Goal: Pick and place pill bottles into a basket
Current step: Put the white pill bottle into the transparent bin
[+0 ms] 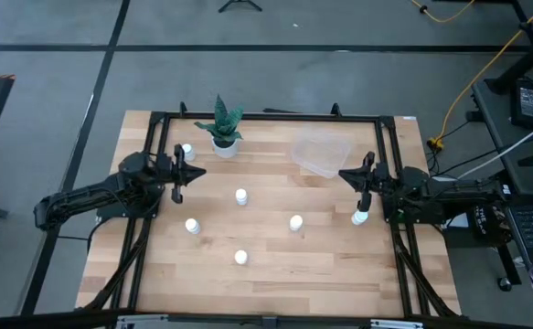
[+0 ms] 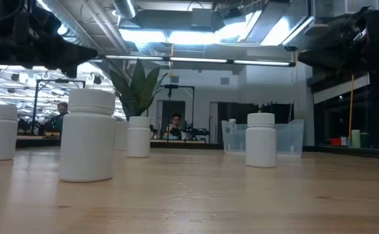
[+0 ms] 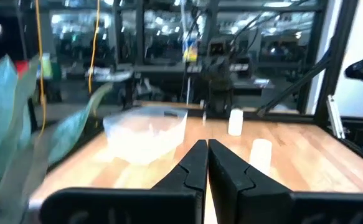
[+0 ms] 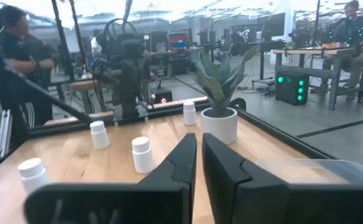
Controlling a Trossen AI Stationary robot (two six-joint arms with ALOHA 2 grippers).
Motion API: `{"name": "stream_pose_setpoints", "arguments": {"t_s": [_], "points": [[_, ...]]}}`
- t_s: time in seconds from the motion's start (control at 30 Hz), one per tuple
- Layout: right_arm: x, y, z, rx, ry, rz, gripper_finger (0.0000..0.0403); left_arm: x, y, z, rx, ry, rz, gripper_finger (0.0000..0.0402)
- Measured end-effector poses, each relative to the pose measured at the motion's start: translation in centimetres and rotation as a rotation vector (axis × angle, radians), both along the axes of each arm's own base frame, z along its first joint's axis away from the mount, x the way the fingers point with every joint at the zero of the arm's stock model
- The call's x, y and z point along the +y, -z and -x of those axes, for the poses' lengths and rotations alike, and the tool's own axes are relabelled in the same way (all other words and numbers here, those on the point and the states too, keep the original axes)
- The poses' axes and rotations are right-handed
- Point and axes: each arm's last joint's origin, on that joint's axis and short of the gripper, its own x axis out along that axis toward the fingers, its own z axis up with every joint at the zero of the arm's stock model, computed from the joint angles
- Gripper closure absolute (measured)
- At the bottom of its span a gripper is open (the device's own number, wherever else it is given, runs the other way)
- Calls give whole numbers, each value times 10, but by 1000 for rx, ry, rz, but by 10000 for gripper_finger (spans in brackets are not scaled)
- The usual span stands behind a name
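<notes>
Pill bottle [image 1: 360, 217] on table, well below closed right gripper [image 1: 364, 174], untouched.

Table top [image 1: 275, 265]: I read it as pale wood planks, visible grain, smooth, a soft sheen in the low view. Dark matt metal frame [image 1: 266, 116] round its edge.

Pill bottles [image 2: 87, 134]: white plastic, opaque, smooth, matt to faintly satin; caps same white.

Basket [image 1: 321, 153]: clear plastic, thin-walled, glossy, catching light; slightly cloudy in my left wrist view.

Plant pot [image 4: 219, 124]: white, smooth, looks glazed or plastic, cannot tell which. Leaves [image 1: 221, 121] green, mottled, waxy.

Left gripper [image 3: 206, 163] and right gripper [image 4: 197, 157]: fingers black, matt, plastic-looking, smooth-faced.

Floor [image 1: 266, 64]: grey, matt, smooth.
</notes>
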Motion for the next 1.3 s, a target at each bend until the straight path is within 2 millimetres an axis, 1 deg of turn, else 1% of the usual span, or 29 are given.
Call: {"name": "stream_pose_setpoints", "arguments": {"t_s": [0.1,0.17,0.23,0.4,0.5,0.63,0.77,0.87,0.97,1.13,1.3], "points": [[0,-3,0,-18,0,-3,377,1,7,1,90,-57,42,399],[0,-7,0,0,0,3,392,2,6,2,124,-99,57,399],[0,-13,-2,11,0,4,398,3,6,2,144,-123,64,399],[0,-27,-12,79,8,-6,396,3,-3,2,142,-125,63,399],[-1,-35,-21,124,33,1,399,6,-9,1,157,-213,115,399],[-4,-46,-33,172,148,2,389,10,-17,0,252,-329,156,399],[-7,-53,-43,218,255,35,380,12,-26,-6,298,-318,181,400],[-9,-59,-49,237,277,54,376,14,-31,-12,328,-308,204,399],[-12,-63,-55,248,295,52,371,16,-34,-18,381,-298,192,399],[-17,-60,-61,305,319,101,357,17,-50,-23,472,-274,154,399],[-22,-58,-63,323,348,98,328,11,-75,-29,520,-278,142,400]]}}
